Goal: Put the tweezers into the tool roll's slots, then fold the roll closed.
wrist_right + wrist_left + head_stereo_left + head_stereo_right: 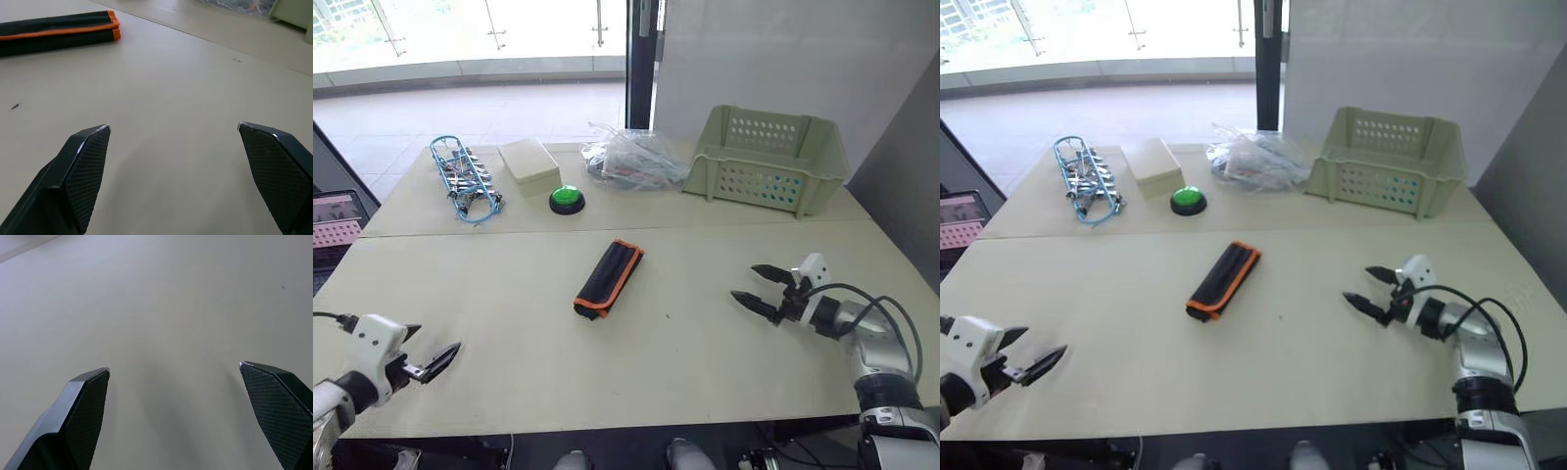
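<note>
- The tabletop (607, 362) carried everything; a seam ran across it from side to side, and most of the near half lay bare.
- The basket (766, 159) stood at the far right corner, with a crumpled clear bag (631, 157) just beside it toward the middle of the far edge.
- A pale box (530, 164) and a blue-wire clip bundle (463, 178) sat toward the far left corner; a green button (567, 199) lay just behind the seam, near the box.
- The roll (607, 278) lay near the tabletop's middle, just in front of the seam, folded shut into a narrow strip with its orange edging along one side.
- No loose tweezers could be made out on the tabletop; whether they sat inside the roll could not be told.
- The right gripper (759, 287) hung low over the right part of the near half, fingers spread wide, holding nothing, well apart from the roll.
- The left gripper (431, 362) hung near the near left corner, fingers wide apart in its wrist view, empty.
- Judged from this, the folding looked done and the task at or close to its end; if anything remained, it called for checking that the roll was closed flat, with either gripper reaching to the middle.
</note>
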Action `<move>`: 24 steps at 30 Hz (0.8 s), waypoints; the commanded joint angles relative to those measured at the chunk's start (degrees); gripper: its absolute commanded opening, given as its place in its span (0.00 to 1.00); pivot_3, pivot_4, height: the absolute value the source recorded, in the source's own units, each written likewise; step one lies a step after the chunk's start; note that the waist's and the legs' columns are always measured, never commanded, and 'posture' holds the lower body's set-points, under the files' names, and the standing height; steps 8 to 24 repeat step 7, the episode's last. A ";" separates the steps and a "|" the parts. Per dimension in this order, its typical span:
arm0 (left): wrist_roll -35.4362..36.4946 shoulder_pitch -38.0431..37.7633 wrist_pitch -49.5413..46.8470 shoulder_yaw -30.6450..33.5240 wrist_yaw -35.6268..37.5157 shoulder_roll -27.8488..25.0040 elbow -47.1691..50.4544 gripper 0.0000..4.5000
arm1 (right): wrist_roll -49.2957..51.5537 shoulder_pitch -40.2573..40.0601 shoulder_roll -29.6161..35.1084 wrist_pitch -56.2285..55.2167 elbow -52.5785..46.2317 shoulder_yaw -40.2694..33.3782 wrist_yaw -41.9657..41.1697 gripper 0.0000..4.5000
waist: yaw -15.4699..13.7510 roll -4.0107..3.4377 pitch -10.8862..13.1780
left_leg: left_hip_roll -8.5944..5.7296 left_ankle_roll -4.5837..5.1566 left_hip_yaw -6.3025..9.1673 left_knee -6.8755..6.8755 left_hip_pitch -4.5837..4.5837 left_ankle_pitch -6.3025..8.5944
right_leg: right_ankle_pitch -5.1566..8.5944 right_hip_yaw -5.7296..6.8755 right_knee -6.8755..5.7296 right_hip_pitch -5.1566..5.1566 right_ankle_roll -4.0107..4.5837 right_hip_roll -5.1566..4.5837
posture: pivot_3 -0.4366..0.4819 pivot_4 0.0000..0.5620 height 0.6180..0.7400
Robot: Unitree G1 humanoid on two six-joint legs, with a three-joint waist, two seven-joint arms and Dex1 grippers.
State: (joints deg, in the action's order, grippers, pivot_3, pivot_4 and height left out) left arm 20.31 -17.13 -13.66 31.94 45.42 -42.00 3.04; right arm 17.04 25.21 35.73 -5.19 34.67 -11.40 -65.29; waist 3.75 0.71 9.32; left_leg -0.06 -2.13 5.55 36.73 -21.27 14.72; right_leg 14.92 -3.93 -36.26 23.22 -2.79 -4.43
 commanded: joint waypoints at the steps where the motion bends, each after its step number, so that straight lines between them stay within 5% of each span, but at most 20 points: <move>1: -1.60 -2.60 6.49 3.09 1.24 -0.52 -1.04 1.00 | 1.43 -1.04 2.77 -1.17 -0.60 -2.24 -1.16 0.99 | -0.19 0.06 0.04 | 0.00 -0.01 0.00 0.01 0.01 -0.01 | 0.00 0.00 -0.02 -0.02 0.00 0.00 | 0.48 0.27 1.00; 24: 0.83 -4.22 4.56 3.17 1.55 0.17 -0.57 1.00 | 1.46 -0.75 3.53 -2.82 3.39 -3.41 -0.61 0.99 | -0.84 0.12 0.07 | 0.01 -0.01 -0.02 0.03 0.09 -0.01 | -0.01 0.01 -0.02 -0.10 0.00 0.00 | 0.48 0.27 1.00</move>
